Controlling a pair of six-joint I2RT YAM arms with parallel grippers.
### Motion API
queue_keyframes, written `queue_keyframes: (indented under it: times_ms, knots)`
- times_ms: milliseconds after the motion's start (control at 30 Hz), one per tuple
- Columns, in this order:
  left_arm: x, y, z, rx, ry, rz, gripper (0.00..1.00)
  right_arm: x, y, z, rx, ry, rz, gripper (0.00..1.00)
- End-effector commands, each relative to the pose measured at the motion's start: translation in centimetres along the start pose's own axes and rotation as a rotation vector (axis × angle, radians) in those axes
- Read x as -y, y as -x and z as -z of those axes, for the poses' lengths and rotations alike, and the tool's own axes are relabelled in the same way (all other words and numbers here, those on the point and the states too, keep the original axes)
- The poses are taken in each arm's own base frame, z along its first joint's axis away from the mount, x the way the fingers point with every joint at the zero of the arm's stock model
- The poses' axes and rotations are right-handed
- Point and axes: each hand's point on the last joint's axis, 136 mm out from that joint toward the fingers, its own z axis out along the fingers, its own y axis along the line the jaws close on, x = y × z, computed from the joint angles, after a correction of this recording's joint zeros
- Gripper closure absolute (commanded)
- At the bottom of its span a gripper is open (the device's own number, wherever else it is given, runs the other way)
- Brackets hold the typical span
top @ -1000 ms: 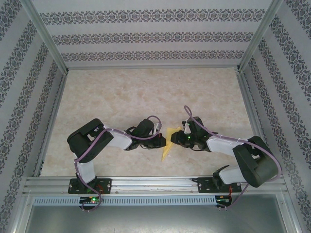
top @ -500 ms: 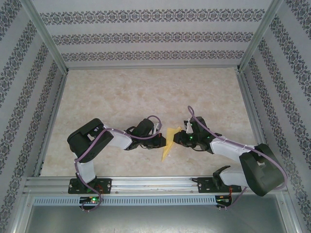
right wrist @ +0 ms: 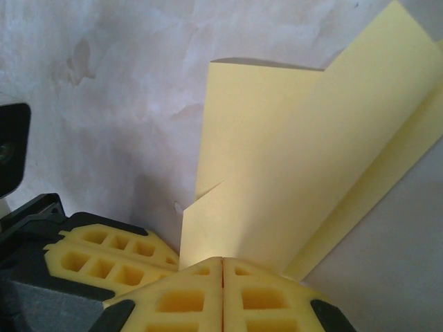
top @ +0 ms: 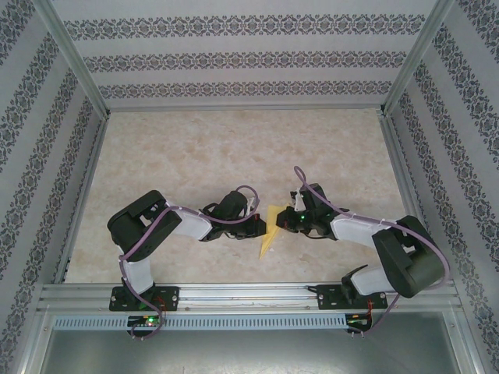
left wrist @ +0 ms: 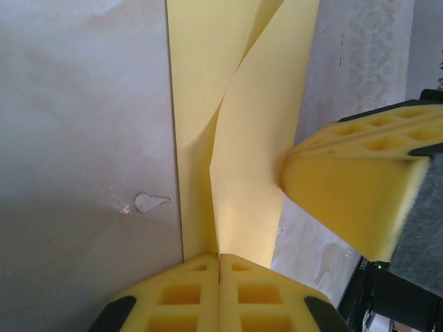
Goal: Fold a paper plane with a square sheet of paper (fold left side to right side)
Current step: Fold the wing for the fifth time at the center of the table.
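Back over the table (top: 195, 156) my right arm (top: 355, 231) has swung in, and the folded yellow paper (top: 267, 241) sits near the middle front, with my left gripper (top: 263, 227) pinched tight on its left side and my right gripper (top: 279, 224) now pinched tight on its right.

top view: bright, even, diffuse, no glare | faint soft shadows on beige marbled tabletop (top: 195, 148) | left wrist: dim grey at left, washed out at upper right, yellow honeycomb foam pads (left wrist: 180, 297) blurred at bottom edge | right wrist: narrow dark shadow along thin pale-yellow folded paper (right wrist: 291, 173), slightly soft overall
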Motion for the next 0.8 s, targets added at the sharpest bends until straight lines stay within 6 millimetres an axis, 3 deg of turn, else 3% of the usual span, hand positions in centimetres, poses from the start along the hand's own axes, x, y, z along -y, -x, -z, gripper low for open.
queue_keyframes:
  times_ms: [0,533,767]
  knots:
    - [-10.0,-3.3,0.3,-0.032,0.357,0.113,1.0,-1.0,0.6,-0.3,0.01,0.028,0.046,0.94]
    - [-11.8,-3.6,1.2,-0.014,0.434,0.173,1.0,0.2,0.3,-1.3,-0.014,-0.005,0.033,0.94]
    - [-10.5,-3.1,0.7,-0.008,0.371,0.155,1.0,2.4,-1.4,-1.8,-0.068,-0.068,-0.039,0.97]
